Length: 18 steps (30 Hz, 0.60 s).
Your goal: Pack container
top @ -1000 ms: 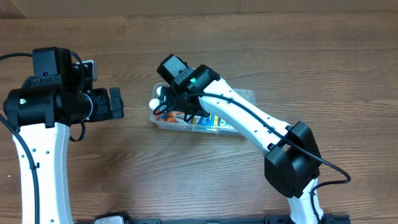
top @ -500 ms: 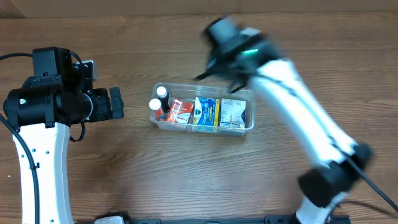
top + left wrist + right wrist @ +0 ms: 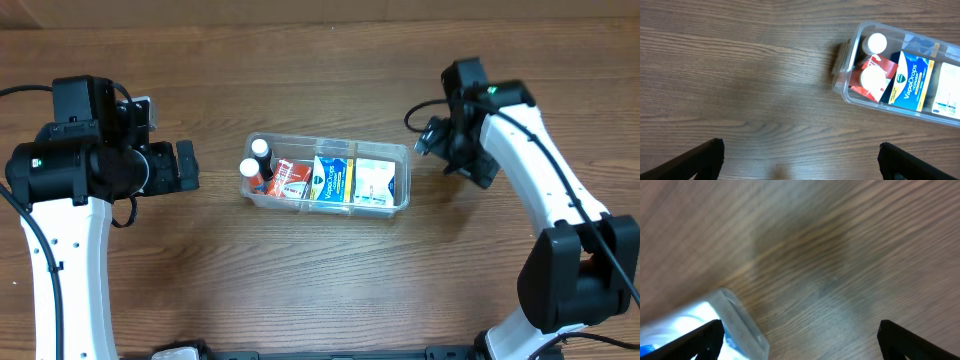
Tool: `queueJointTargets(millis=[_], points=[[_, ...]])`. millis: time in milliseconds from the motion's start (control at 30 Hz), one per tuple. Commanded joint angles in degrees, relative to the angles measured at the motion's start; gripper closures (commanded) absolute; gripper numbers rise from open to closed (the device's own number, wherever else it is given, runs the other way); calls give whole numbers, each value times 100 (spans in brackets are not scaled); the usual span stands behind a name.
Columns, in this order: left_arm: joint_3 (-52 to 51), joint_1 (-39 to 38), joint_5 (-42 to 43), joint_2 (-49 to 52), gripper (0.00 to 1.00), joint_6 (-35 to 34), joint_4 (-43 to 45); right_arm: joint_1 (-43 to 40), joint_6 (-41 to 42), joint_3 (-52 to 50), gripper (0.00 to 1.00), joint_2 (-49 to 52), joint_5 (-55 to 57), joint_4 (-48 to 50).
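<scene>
The clear plastic container [image 3: 402, 153] lies in the middle of the table. It holds two white-capped bottles [image 3: 260, 148], a red box [image 3: 288, 178], a blue and yellow VapoDrops box [image 3: 331, 180] and a white box [image 3: 373, 183]. It also shows in the left wrist view [image 3: 846, 65], and its corner shows in the right wrist view [image 3: 742, 322]. My left gripper [image 3: 186, 166] is open and empty, left of the container. My right gripper [image 3: 432, 140] is open and empty, just right of the container's right end.
Bare wooden tabletop [image 3: 320, 280] surrounds the container. A cardboard-coloured surface [image 3: 200, 12] runs along the far edge.
My right arm has swung from over the container's left end, up and across, to the right of the container. The left arm has not moved.
</scene>
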Motion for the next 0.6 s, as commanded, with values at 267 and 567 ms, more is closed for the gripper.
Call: queueJointTargets(millis=[267, 567], points=[[-17, 24, 59, -68, 0, 107, -2, 15, -1506, -516, 0, -63, -1624, 1067], [-17, 24, 57, -68, 0, 107, -4, 13, -1502, -516, 0, -66, -1307, 1427]])
